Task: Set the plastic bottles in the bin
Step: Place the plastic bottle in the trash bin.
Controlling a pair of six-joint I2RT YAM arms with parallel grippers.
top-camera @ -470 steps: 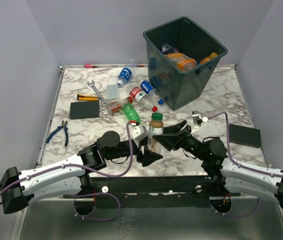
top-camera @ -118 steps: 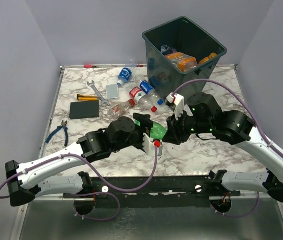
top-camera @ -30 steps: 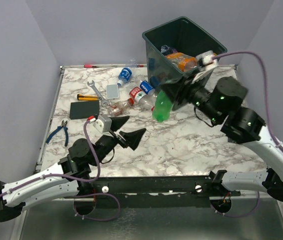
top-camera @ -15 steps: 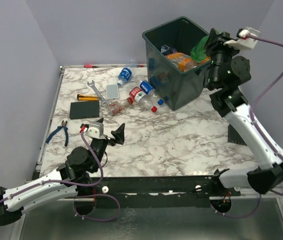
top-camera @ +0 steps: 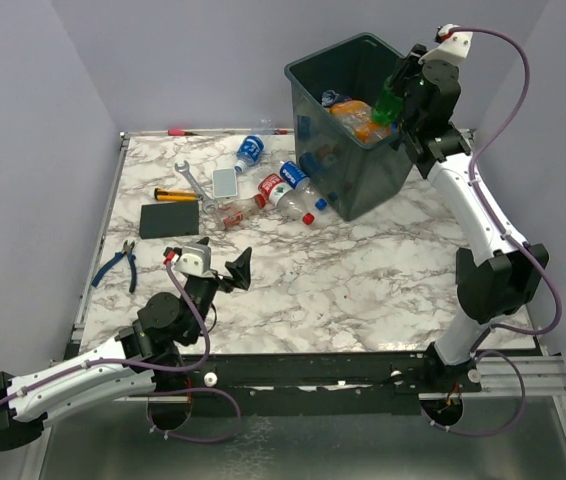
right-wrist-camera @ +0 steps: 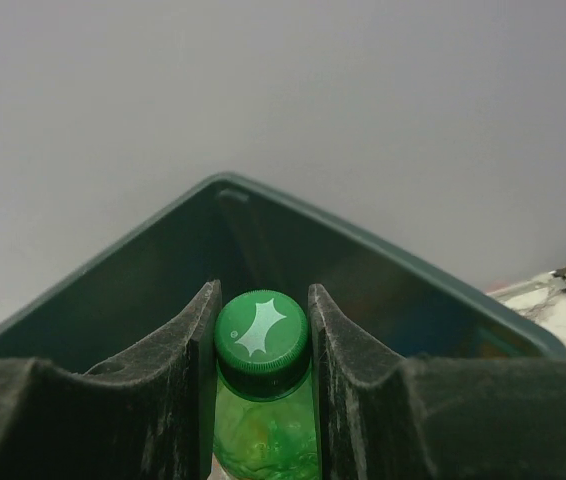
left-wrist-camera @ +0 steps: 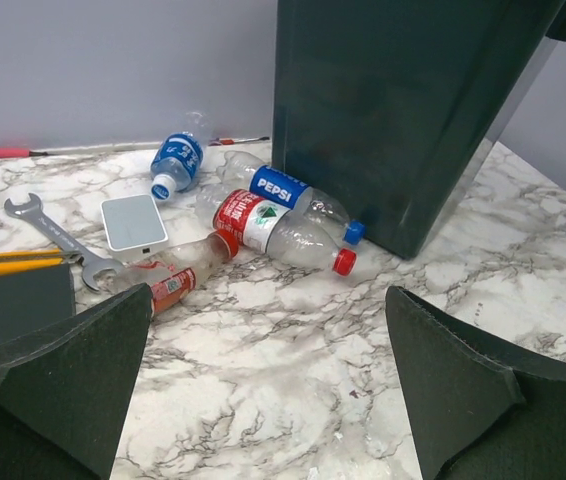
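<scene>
Since half a second ago the right gripper (top-camera: 397, 93) has swung a little left from beyond the bin's right side, so that the green bottle (top-camera: 390, 104) it carries now hangs over the right rim of the bin (top-camera: 328, 52); the left arm has not shifted. The right wrist view shows what the top view cannot: the right gripper (right-wrist-camera: 261, 300) is clamped on the green bottle (right-wrist-camera: 261, 335) just below its green cap, a finger pressed to each side, with the bin's dark inner wall (right-wrist-camera: 363, 285) behind it. The left gripper (top-camera: 221, 262) sits high over the left-middle part of the table (top-camera: 363, 270) with its fingers spread wide and nothing between them — the left wrist view confirms this, the left gripper (left-wrist-camera: 268, 300) framing bare marble. That view also makes the bottles still on the table easy to count, four in all: a blue-label bottle (left-wrist-camera: 176, 165) with a white cap, a Pepsi bottle (left-wrist-camera: 283, 190) with a blue cap beside the foot of the bin (left-wrist-camera: 393, 100), a red-label bottle (left-wrist-camera: 268, 228) with a red cap touching the Pepsi one, and a small crushed bottle (left-wrist-camera: 175, 280). The top view looks into the bin, where an orange bottle (top-camera: 360, 123) lies on others that I cannot count. Around the bottles lie one wrench (left-wrist-camera: 58, 240), one yellow-handled tool (left-wrist-camera: 3, 266), one red-handled screwdriver (left-wrist-camera: 13, 152) at the far edge, one pale grey slab (left-wrist-camera: 133, 222) and one black slab (top-camera: 168, 220) — the blue-handled pliers (top-camera: 118, 262) show from above alone.
</scene>
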